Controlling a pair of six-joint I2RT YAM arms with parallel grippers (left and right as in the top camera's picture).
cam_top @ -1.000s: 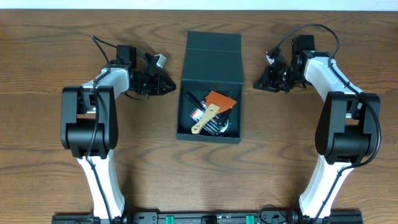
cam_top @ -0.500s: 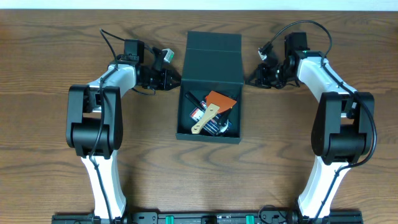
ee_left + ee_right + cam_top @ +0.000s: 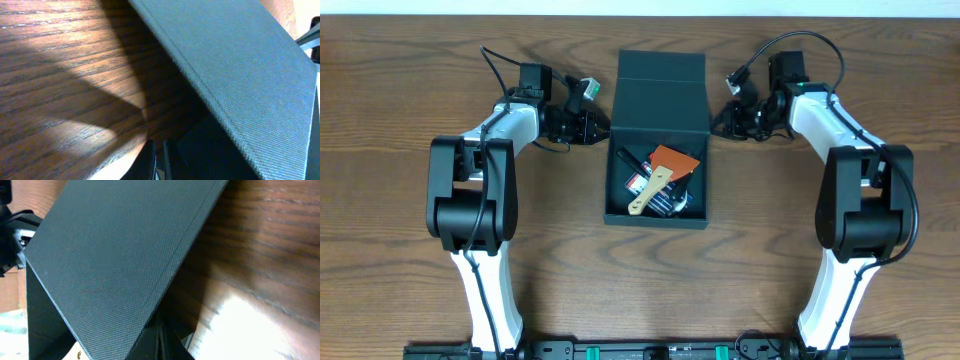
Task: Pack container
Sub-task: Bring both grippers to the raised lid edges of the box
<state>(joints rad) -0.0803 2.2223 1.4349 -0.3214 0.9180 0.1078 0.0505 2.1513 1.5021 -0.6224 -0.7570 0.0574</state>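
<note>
Overhead, the table (image 3: 410, 250) is dark brown wood with its grain running left to right, a pale strip borders its far edge, and a black rail lies along the near edge. The left gripper (image 3: 592, 130) sits just beside the left edge of the lid. In the left wrist view its fingers (image 3: 150, 162) are drawn almost together, with only a thin slit between them and nothing in it. The container (image 3: 658, 215) stands at the middle of the table between the two arms. It is a matte, dark teal-green square box with a cloth-like weave on its lid (image 3: 662, 95). Its mouth faces up and the hinge is on the far side. Both wrist views show the flap raised at a tilt, with shadow on the wood beneath it. With the flap open, the long axis runs from near to far across the grain. Inside lie an orange-bladed scraper (image 3: 665, 168) with a pale wooden handle and some darker tools too small to name. The right gripper (image 3: 725, 122) is just beside the right edge of the lid. Its fingers (image 3: 152, 342) are pressed together into a point and grasp nothing.
</note>
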